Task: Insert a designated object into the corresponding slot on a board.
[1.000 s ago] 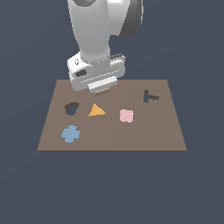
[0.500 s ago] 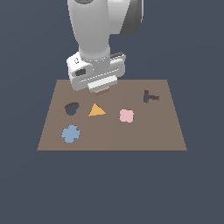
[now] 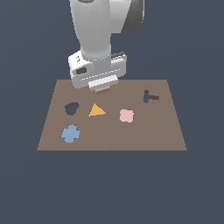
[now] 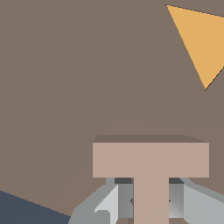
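One small tan T-shaped piece [image 4: 150, 166] sits clamped by its stem between the gripper [image 4: 151, 203] fingers, held low over the board [image 3: 144, 133] near the orange triangle [image 3: 96, 110], presumably for carrying to the T-shaped slot [image 3: 150, 96] well apart.

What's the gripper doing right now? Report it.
Gripper: closed on the pale T-shaped piece, held above the board.

No readable text, labels, brands, numbers or signs anywhere.
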`<state>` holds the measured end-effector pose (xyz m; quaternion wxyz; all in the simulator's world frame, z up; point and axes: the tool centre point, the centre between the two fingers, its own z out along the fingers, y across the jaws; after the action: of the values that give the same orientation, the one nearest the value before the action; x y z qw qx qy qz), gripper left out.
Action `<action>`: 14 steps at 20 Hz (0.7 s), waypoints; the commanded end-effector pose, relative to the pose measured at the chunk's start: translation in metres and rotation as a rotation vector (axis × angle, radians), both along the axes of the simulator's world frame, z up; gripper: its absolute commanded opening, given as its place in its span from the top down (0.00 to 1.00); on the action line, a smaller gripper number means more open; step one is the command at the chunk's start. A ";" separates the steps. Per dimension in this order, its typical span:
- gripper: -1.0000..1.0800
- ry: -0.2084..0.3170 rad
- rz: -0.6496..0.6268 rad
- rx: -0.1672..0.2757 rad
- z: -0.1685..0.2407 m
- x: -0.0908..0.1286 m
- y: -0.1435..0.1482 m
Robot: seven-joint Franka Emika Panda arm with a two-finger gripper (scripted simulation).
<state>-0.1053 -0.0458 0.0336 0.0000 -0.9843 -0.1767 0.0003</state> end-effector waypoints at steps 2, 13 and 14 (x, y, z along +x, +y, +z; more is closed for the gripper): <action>1.00 0.000 -0.045 0.000 0.000 -0.004 0.004; 1.00 -0.001 -0.293 0.000 0.001 -0.024 0.026; 1.00 -0.001 -0.322 0.000 0.001 -0.026 0.029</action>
<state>-0.1282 -0.0212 0.0346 -0.0001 -0.9993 -0.0381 0.0002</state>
